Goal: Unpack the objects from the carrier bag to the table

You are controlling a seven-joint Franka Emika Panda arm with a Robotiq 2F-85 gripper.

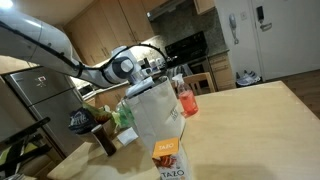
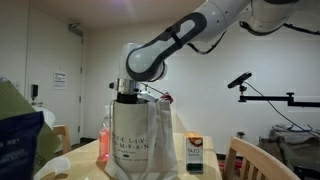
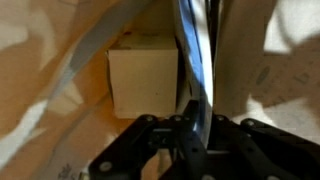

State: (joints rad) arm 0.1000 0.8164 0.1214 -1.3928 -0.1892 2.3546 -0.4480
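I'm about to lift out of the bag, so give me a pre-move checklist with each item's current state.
1. End effector shut on the flat blue-and-white package: ok.
2. Tan cardboard box outside the grip, beside the package in the bag: ok.
3. Carrier bag standing upright: ok.
4. Bag cloth free of the fingers: cannot tell.
5. Bare table beyond the bag for set-down: ok.
6. Orange carton standing on the table outside the bag: ok.
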